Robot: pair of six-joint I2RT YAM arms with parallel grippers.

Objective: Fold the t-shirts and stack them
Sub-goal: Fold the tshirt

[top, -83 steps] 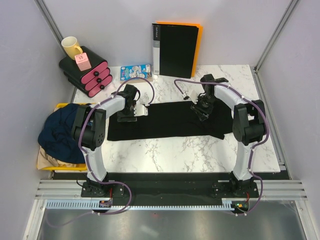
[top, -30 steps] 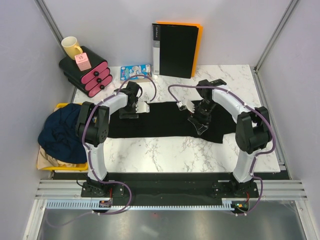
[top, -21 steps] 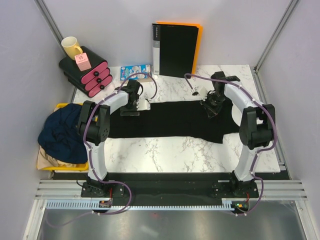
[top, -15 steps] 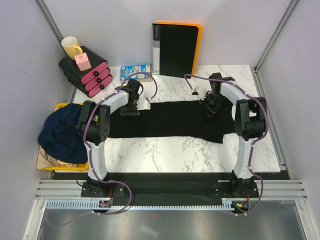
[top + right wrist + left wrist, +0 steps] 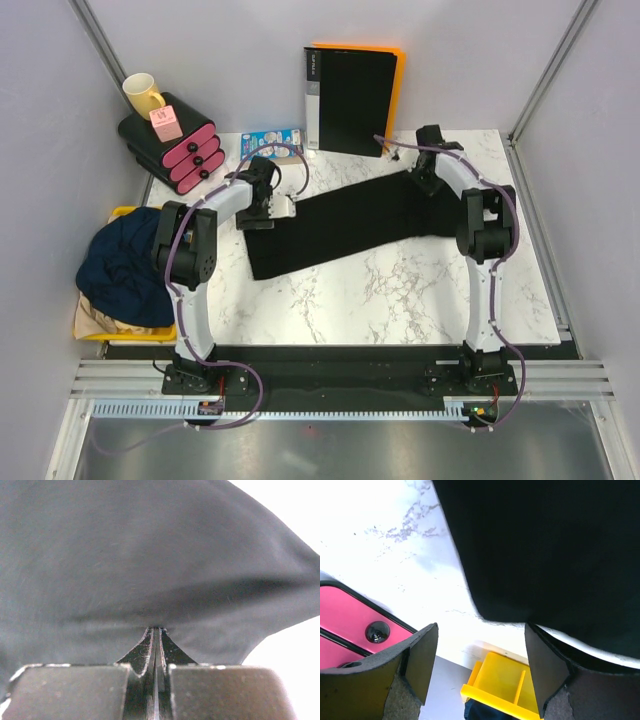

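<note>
1. The black t-shirt lies folded into a long band on the marble table, slanting from near left to far right
2. The right pincer is at the band's far right end, clenched on the cloth
3. In the right wrist view its 2 fingers press tight together on a pinched ridge of the black fabric, which spreads away from the grip in smooth creases
4. The left pincer is over the band's left part, near its far edge, released and grasping nothing
5. In the left wrist view its 2 fingers stand wide apart, with a rounded corner of the shirt and bare table below the gap
6. A navy t-shirt is heaped in a yellow bin off the table's left side, on top of a tan t-shirt
7. A black binder with an orange back stands upright at the far edge
8. A black drawer unit with pink fronts sits at the far left corner, with a yellow mug and a small pink box on top, and a blue packet just beside it
</note>
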